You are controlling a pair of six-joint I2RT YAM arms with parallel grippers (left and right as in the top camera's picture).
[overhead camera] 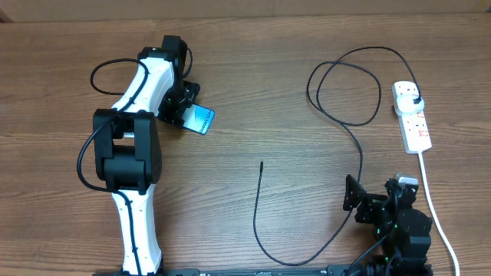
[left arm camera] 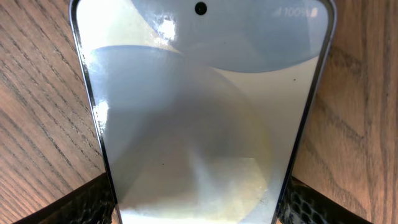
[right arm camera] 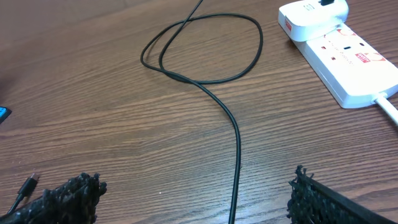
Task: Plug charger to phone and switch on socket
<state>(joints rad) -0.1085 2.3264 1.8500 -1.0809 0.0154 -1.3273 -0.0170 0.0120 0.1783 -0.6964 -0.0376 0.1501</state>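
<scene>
The phone (overhead camera: 202, 119) with its pale blue screen sits at the upper left, and it fills the left wrist view (left arm camera: 199, 112). My left gripper (overhead camera: 189, 113) is shut on the phone; both fingers (left arm camera: 93, 202) press its long dark edges. The charger, a thin black cable (overhead camera: 360, 153), loops across the table from its white plug (overhead camera: 415, 99) in the white socket (overhead camera: 412, 119) to its free connector tip (overhead camera: 261, 163). My right gripper (overhead camera: 377, 192) stands open at the lower right, with the cable (right arm camera: 236, 137) passing on the table between its fingers (right arm camera: 68, 199). The tip (right arm camera: 31, 180) lies to its left.
A thick white cord (overhead camera: 430, 192) runs from the socket down to the front edge, right of my right arm. In the right wrist view the socket (right arm camera: 348, 56) lies at the upper right. My left arm (overhead camera: 130, 153) covers the left side of the wooden table.
</scene>
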